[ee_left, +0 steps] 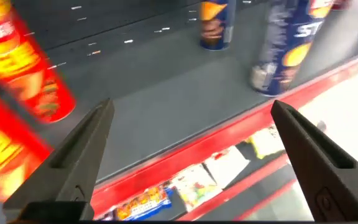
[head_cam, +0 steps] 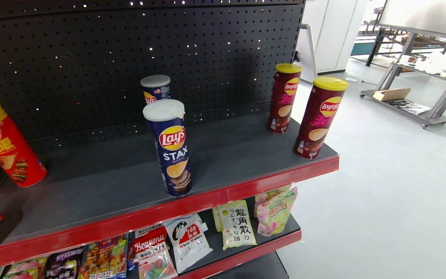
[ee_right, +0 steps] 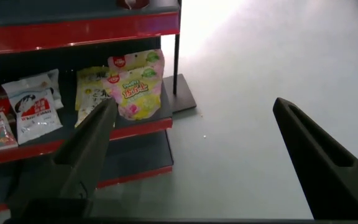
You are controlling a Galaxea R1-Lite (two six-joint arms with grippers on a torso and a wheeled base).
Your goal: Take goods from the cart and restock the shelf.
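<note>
Looking down at the top shelf board (head_cam: pixel 103 174), we see six tall crisp cans, each resting on its base with its long axis vertical and its lid up. The front blue can (head_cam: pixel 170 149) stands close to the red front edge (head_cam: pixel 207 197), near the middle, with its label turned out toward the aisle. The rear blue can (head_cam: pixel 156 89) stands behind it, near the black pegboard (head_cam: pixel 130 50) and partly hidden by it. Two maroon cans with yellow lids occupy the right end: the near maroon can (head_cam: pixel 318 118) sits at the front right corner, and the far maroon can (head_cam: pixel 285 99) stands farther back, apart from it. Both turn their labels outward. At the far left, behind another red can only partly in view, stands the red can (head_cam: pixel 6 143) with its yellow lid. It shows slanted at the view's edge, and we cannot tell whether it truly leans.

The left gripper (ee_left: pixel 191 106) hangs in front of the shelf's left part, above the red edge. Its two dark fingers are spread wide with nothing between them. The red cans lie to one side of it and the blue cans lie beyond.

The right gripper (ee_right: pixel 194 102) hangs lower, off the shelf's right end over the pale floor (ee_right: pixel 272 74). Its fingers too are spread wide and hold nothing.

On the lower shelf, sweet bags stand in a row facing out: a white bag (head_cam: pixel 189 240), a yellowish bag (head_cam: pixel 234 224) and a pink-and-green bag (head_cam: pixel 275 211) at the right end.
</note>
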